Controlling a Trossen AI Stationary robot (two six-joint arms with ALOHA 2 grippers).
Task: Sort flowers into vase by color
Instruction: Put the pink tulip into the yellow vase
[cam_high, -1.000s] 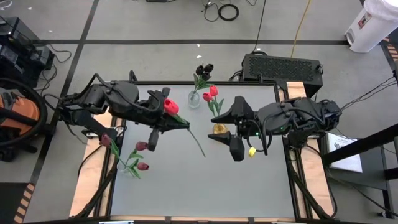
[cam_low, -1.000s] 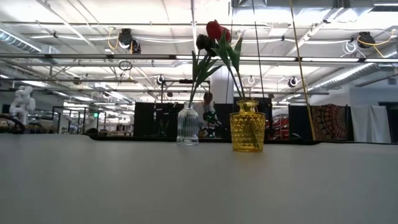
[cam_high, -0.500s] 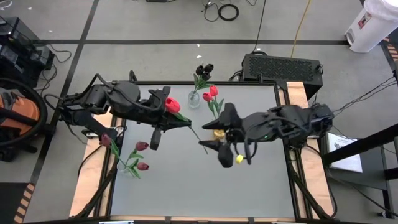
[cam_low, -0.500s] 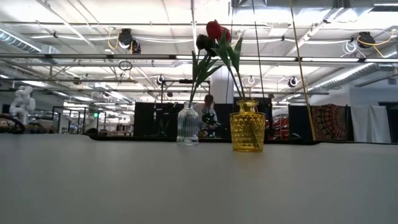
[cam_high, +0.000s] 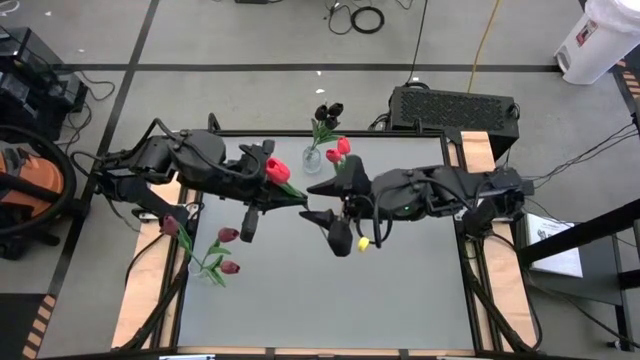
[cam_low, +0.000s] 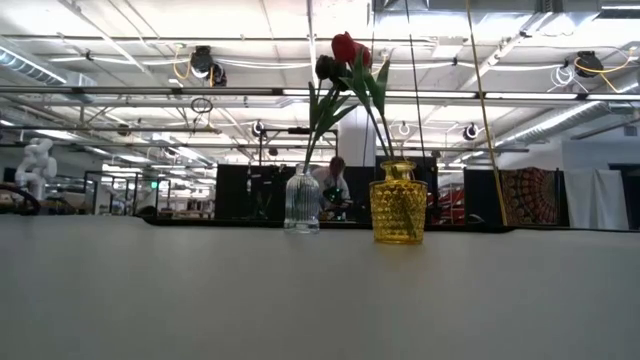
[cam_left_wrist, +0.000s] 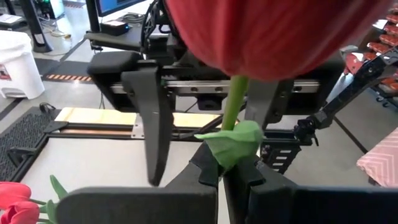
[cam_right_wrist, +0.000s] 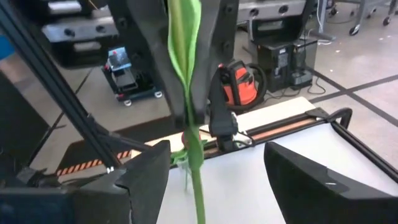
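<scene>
My left gripper (cam_high: 275, 193) hangs above the table's far left part, shut on a red tulip (cam_high: 277, 170). The tulip's green stem (cam_right_wrist: 186, 93) runs toward the table's right. My right gripper (cam_high: 318, 202) is open, with one finger on either side of that stem and touching nothing. A clear vase (cam_low: 302, 200) at the far edge holds dark tulips (cam_high: 328, 110). The yellow vase (cam_low: 397, 203) beside it holds red tulips (cam_high: 338, 150). A few tulips (cam_high: 215, 255) stand in a clear vase at the left. My left gripper pinches the red tulip's stem (cam_left_wrist: 231, 118) between its two fingers, close below the head and at a leaf (cam_left_wrist: 235, 142). The fingers come about level from the table's left. The tulip is lifted clear of the table, head by the gripper, stem reaching out to the right.
A black box (cam_high: 455, 105) sits just beyond the table's far edge. My right arm (cam_high: 440, 190) crosses above the yellow vase. Wooden rails (cam_high: 140, 290) run along both sides. The near half of the grey tabletop (cam_high: 330, 300) is bare. A person (cam_low: 335, 185) shows far behind the vases.
My right gripper has travelled toward the table's left, past the yellow vase, to the held tulip's stem. It stays open, and its fingers now stand around the stem. The tulip has not moved.
</scene>
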